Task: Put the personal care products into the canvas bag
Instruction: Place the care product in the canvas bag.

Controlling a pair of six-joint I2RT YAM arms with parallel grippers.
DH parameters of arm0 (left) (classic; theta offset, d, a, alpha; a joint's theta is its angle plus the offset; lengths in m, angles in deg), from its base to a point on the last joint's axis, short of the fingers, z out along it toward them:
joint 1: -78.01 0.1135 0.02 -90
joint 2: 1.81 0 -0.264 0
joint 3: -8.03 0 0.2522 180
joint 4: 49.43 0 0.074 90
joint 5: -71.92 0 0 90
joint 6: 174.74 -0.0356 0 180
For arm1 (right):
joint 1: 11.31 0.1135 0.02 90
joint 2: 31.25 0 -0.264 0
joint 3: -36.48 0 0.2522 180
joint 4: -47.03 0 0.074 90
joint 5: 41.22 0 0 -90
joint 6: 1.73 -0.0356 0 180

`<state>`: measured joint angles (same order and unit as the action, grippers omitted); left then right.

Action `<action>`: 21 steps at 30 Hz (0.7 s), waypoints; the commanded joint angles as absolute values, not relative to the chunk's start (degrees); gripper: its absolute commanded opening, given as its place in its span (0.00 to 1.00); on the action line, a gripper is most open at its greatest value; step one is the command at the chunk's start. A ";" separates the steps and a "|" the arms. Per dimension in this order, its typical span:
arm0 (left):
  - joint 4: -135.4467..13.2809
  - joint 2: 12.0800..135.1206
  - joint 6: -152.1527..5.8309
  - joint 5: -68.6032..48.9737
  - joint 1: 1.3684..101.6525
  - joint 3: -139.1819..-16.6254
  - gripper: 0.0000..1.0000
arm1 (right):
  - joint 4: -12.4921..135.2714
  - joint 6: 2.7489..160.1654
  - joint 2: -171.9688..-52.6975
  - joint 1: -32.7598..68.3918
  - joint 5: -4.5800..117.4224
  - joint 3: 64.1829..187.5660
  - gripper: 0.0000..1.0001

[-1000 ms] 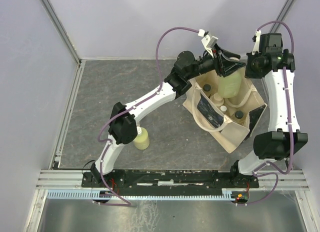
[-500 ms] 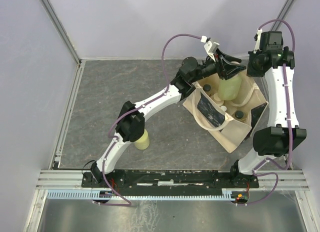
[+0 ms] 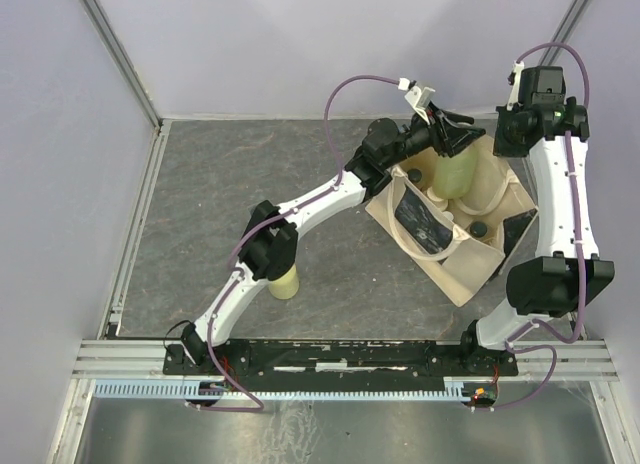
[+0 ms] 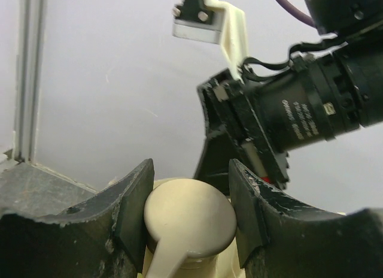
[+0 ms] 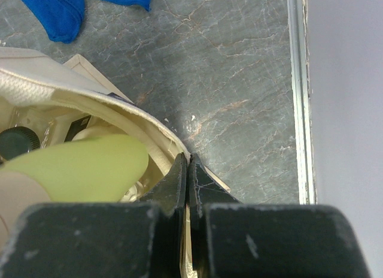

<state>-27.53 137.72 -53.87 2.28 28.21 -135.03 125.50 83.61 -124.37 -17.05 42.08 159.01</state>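
The beige canvas bag (image 3: 462, 259) stands open at the right, its dark printed panel (image 3: 420, 222) facing left. My left gripper (image 3: 452, 140) is shut on the pale cap (image 4: 190, 215) of a yellow-green bottle (image 3: 455, 172) and holds it upright in the bag's mouth. My right gripper (image 3: 502, 144) is shut on the bag's far rim (image 5: 157, 129) and holds it up. The same bottle shows in the right wrist view (image 5: 78, 167). Black-capped bottles (image 3: 478, 228) and a pale-capped one (image 3: 437, 196) lie in the bag. Another yellow-green bottle (image 3: 284, 281) stands on the table, partly under my left arm.
A blue cloth (image 5: 66, 8) lies on the grey table (image 3: 250, 184) beyond the bag. A metal rail (image 5: 297, 92) and the purple wall (image 3: 300, 44) run close behind the bag. The right arm's wrist (image 4: 311, 110) is right in front of the left gripper.
My left arm has stretched further and lowered the yellow-green bottle deeper into the bag's mouth. The right gripper has shifted only slightly, still pinching the rim.
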 commanded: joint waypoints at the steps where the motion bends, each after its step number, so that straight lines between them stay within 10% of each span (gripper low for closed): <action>1: -19.38 137.93 -54.46 -3.79 30.00 -143.01 0.03 | 123.66 84.01 -121.61 -17.51 39.44 159.41 0.00; 21: -17.19 134.67 -52.37 -2.08 32.59 -132.60 0.03 | 124.95 83.47 -121.47 -17.48 39.38 159.39 0.00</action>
